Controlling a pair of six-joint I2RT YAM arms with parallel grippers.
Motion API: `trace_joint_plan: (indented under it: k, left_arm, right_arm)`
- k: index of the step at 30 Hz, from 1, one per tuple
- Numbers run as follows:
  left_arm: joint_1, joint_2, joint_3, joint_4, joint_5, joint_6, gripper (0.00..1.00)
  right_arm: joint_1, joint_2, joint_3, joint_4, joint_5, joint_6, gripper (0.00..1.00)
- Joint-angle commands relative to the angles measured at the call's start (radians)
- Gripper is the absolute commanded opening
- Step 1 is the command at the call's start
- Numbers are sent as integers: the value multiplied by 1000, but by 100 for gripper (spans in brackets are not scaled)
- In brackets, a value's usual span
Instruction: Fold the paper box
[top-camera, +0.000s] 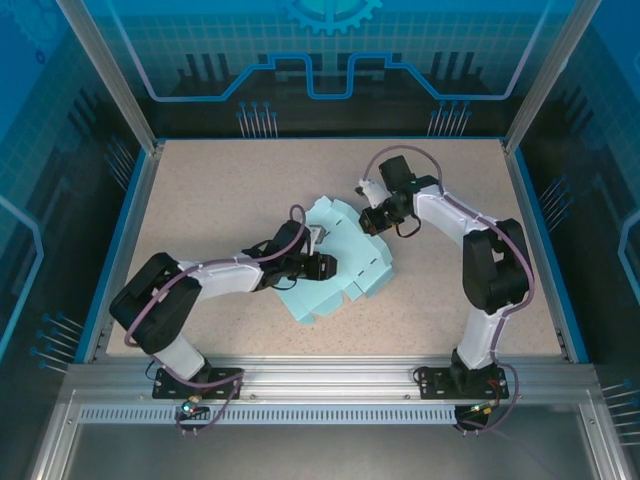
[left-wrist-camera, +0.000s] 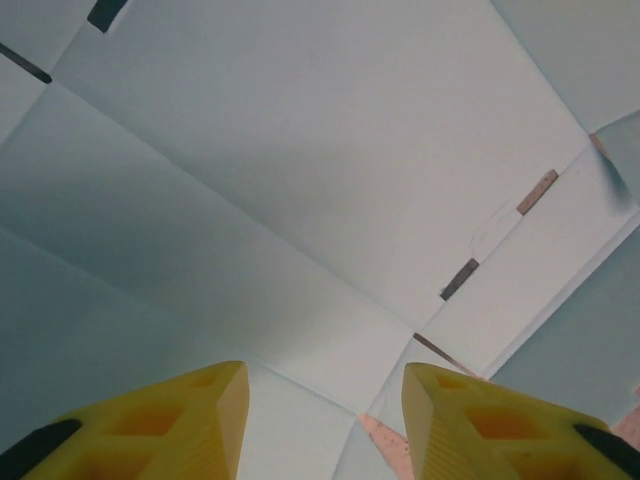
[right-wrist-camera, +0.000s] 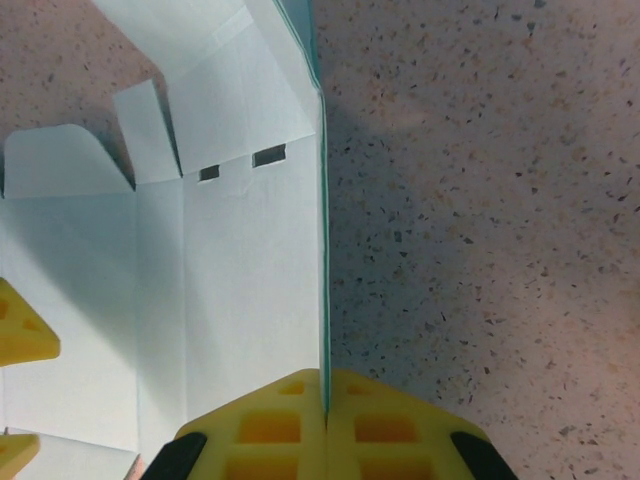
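The paper box (top-camera: 345, 275) is a pale blue die-cut sheet lying partly folded in the middle of the table. My right gripper (top-camera: 368, 217) is at its far right corner. In the right wrist view that gripper (right-wrist-camera: 324, 385) is shut on the thin upright edge of a raised panel (right-wrist-camera: 240, 280) with two slots. My left gripper (top-camera: 318, 264) is over the sheet's middle, coming from the left. Its yellow fingers (left-wrist-camera: 205, 420) stand apart, with creased panels (left-wrist-camera: 300, 180) of the sheet beyond them and nothing pinched between them. The tips of those left fingers (right-wrist-camera: 20, 338) show at the left edge of the right wrist view.
The speckled beige table (top-camera: 220, 190) surrounds the sheet, with bare room at the back left and front right. Blue-edged rails and metal posts (top-camera: 105, 60) frame the workspace. Both arm bases sit on the aluminium bar (top-camera: 330, 375) at the near edge.
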Motion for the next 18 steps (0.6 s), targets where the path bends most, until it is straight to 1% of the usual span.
trace_joint_plan:
  k: [1,7,18]
  left_arm:
    - [-4,48,43,51,-25,24,45]
    - [-4,121,51,68,-28,18,42]
    - [-4,199,40,116,-14,1,37]
  right_arm:
    - [0,28,35,-10,-7,-4,0]
    - [-3,42,36,-4,-10,-5,0]
    - [0,23,20,11,-36,11,0]
